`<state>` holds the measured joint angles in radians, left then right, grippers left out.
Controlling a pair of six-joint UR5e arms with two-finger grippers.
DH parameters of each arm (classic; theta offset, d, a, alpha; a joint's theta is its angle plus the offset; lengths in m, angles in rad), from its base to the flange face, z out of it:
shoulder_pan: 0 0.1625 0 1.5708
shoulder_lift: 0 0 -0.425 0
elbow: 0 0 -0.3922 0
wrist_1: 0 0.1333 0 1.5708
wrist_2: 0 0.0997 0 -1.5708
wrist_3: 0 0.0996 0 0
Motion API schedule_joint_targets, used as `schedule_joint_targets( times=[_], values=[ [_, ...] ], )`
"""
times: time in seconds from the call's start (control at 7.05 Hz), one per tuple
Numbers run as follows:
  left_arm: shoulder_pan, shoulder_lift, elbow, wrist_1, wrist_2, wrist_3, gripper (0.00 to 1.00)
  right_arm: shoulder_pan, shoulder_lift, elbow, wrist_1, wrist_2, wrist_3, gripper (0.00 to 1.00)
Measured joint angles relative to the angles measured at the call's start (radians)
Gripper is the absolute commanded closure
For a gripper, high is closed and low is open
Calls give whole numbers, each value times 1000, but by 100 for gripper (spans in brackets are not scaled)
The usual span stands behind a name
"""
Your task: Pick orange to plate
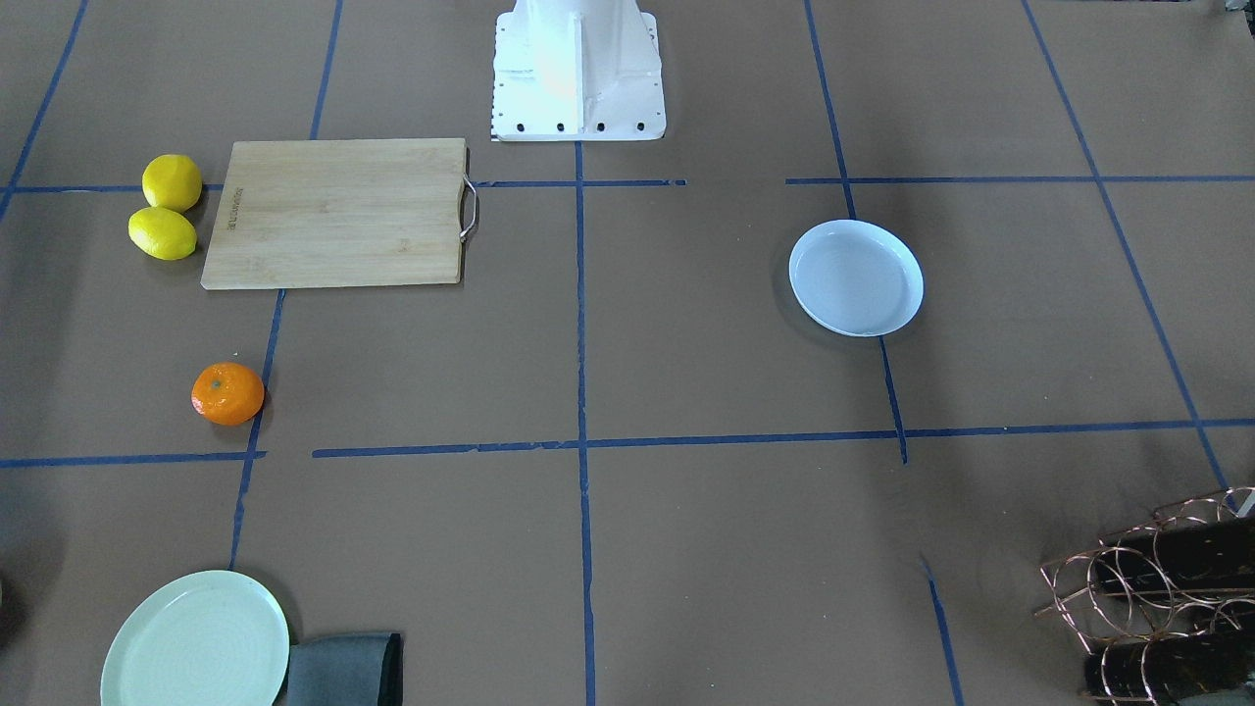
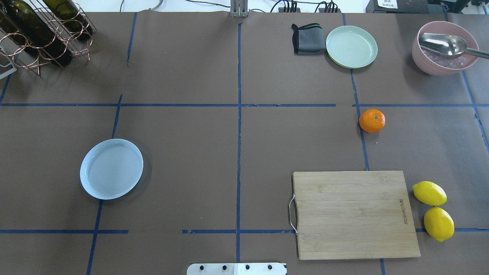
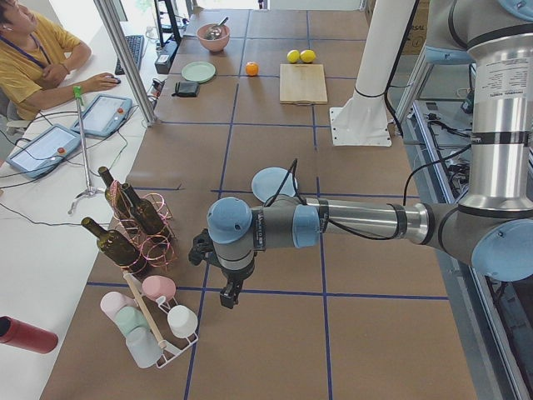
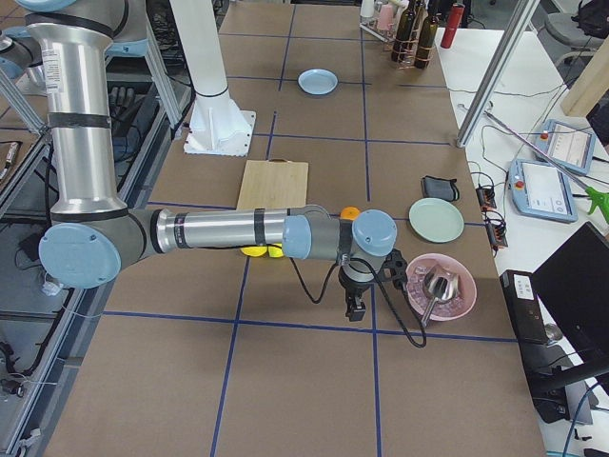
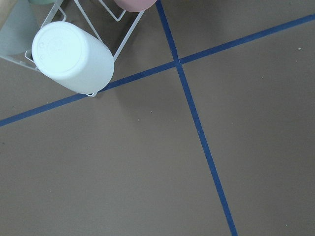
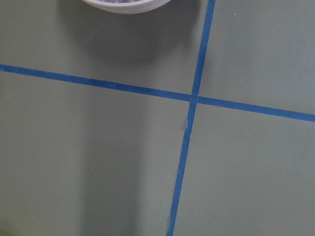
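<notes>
The orange (image 2: 372,120) lies alone on the brown table beside a blue tape line, right of centre in the overhead view and at the left (image 1: 227,393) in the front-facing view. The pale bluish-white plate (image 2: 111,169) sits empty on the opposite half (image 1: 856,277). My left gripper (image 3: 226,293) hangs over the table's left end near a cup rack, far from both. My right gripper (image 4: 354,307) hangs at the right end beside the pink bowl, a short way past the orange (image 4: 350,213). Both grippers show only in the side views, so I cannot tell whether they are open or shut.
A wooden cutting board (image 2: 353,214) lies near the base, with two lemons (image 2: 429,193) to its right. A pale green plate (image 2: 351,46), a grey cloth (image 2: 307,38) and a pink bowl with a spoon (image 2: 445,47) stand at the far right. A bottle rack (image 2: 38,34) fills the far left corner.
</notes>
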<state>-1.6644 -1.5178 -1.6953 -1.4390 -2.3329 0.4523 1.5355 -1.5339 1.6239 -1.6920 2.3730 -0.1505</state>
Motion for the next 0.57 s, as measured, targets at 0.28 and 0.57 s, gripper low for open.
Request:
schedule_joint_targets(
  times=[0.28, 0.57],
  values=[
    [0, -3, -2, 0, -5, -3, 0, 0, 0, 3, 1, -1, -1, 0],
    [0, -2, -19, 1, -4, -4, 0, 0, 1, 5, 2, 0, 0, 0]
  ],
)
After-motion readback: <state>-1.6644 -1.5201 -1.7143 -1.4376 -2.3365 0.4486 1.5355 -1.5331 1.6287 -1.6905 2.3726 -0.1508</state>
